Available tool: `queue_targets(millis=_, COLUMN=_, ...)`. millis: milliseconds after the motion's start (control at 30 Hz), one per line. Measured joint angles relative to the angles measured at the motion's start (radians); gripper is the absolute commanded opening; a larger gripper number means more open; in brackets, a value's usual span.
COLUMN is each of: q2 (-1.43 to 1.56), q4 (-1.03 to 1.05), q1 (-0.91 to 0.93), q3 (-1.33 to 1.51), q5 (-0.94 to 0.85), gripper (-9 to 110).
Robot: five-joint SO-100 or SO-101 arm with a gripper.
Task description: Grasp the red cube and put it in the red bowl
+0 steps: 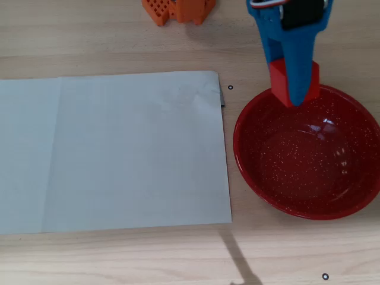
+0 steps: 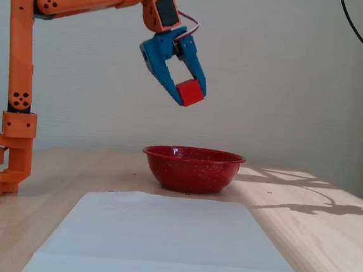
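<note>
The red cube [image 2: 190,92] is held between the blue fingers of my gripper [image 2: 191,93], high above the red bowl [image 2: 192,169]. In the overhead view the gripper [image 1: 295,89] points down over the bowl's far rim [image 1: 249,119], with the cube [image 1: 279,74] showing on both sides of the blue finger. The bowl is glossy red with white speckles and holds nothing. It sits on the wooden table to the right of the paper sheet in the overhead view.
A large pale grey paper sheet [image 1: 113,151] lies flat on the wooden table left of the bowl. The orange arm base [image 2: 0,171] stands at the left of the fixed view; its orange parts [image 1: 178,9] show at the overhead view's top edge.
</note>
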Motion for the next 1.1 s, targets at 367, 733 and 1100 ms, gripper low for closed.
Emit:
queue_targets(millis=367, q2=0.000, q4=-0.316, q1=0.098, q3=0.336, q5=-0.031, gripper=19)
queue_targets(millis=733, q2=-0.002, q4=-0.339, q1=0.107, q3=0.374, q5=-0.031, gripper=25)
queue_targets(millis=1100, q2=0.123, q4=-0.265, q1=0.078, q3=0.368, q5=-0.037, gripper=0)
